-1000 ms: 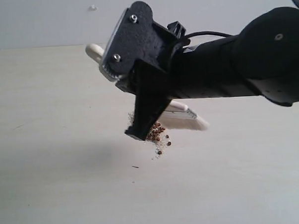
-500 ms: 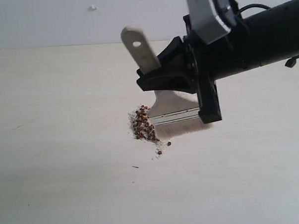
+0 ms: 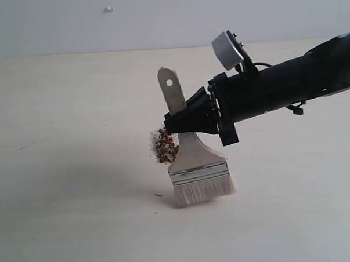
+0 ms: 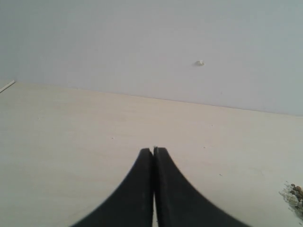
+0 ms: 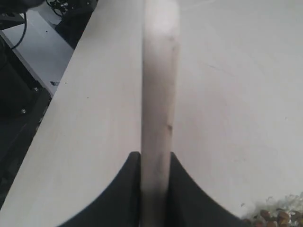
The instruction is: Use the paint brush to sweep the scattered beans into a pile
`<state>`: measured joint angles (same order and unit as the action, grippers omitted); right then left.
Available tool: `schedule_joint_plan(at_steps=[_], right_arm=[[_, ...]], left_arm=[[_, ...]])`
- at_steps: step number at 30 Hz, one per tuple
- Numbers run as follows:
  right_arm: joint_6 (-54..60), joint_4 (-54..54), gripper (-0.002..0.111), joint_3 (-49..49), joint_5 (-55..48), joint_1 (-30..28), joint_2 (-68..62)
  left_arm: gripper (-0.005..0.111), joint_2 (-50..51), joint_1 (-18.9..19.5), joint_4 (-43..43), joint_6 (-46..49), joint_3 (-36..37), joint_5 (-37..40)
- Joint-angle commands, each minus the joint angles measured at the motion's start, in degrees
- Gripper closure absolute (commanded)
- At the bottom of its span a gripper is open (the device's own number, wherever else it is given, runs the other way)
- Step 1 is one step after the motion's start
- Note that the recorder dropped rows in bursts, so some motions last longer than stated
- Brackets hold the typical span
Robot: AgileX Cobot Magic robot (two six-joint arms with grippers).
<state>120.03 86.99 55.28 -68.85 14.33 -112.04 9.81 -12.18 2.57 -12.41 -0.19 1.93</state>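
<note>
Looking around first: pale table point(image 3: 63, 228), grey wall point(image 3: 228, 15) behind, with one small white spot point(image 3: 107, 8) on it. On the table, just left of the bristles, a tiny dark speck point(image 3: 158, 195). Beyond the table edge in the right wrist view, dark equipment point(image 5: 21, 90), too blurred to name. From the right, a black arm point(image 3: 289, 88) with a grey-white block point(image 3: 226, 49) on top; hides the table behind it and the middle of the brush handle, leaves the beans point(image 3: 164, 146) in view.

Closed narrowly on the brush handle, the right gripper point(image 3: 173, 124), both black fingers pressing it. Closed fully, the left gripper point(image 4: 153, 152), tips pressed together, nothing between them.

As for the brush: stands almost upright, leaning a little, bristles down on the table and slightly spread, the end with the hole up. Pale wood handle, silver ferrule, off-white bristles. As for the beans: lie in one small tight pile just beside the brush, left of its handle in the exterior view; reddish-brown, with fine whitish grains around the edge. Cannot tell if pile and brush touch.
</note>
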Motion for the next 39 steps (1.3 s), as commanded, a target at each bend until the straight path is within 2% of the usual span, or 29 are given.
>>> schedule_joint_plan(at_steps=[1, 14, 26, 29, 36, 38, 39], right_arm=[[1.2, 0.3, 0.108, 3.2, -1.1, -0.3, -5.1], [1.2, -0.4, 0.108, 14.4, -1.1, -0.3, -13.1], [0.6, -0.7, 0.108, 18.3, -1.1, -0.3, -12.5], [-2.5, -0.4, 0.108, 18.3, -1.1, -0.3, -10.3], [-9.2, -0.2, 0.108, 18.3, -1.1, -0.3, 6.4], [-14.4, -1.0, 0.108, 18.3, -1.1, -0.3, 11.4], [-21.1, -5.2, 0.108, 18.3, 5.3, -0.3, 14.7]], left_arm=[[0.107, -0.5, 0.2, -0.3, 0.2, 0.2, -0.1], [0.107, -0.5, 0.2, -0.3, 0.2, 0.2, -0.1], [0.107, -0.5, 0.2, -0.3, 0.2, 0.2, -0.1], [0.107, -0.5, 0.2, -0.3, 0.2, 0.2, -0.1], [0.107, -0.5, 0.2, -0.3, 0.2, 0.2, -0.1], [0.107, -0.5, 0.2, -0.3, 0.2, 0.2, -0.1], [0.107, -0.5, 0.2, -0.3, 0.2, 0.2, -0.1]])
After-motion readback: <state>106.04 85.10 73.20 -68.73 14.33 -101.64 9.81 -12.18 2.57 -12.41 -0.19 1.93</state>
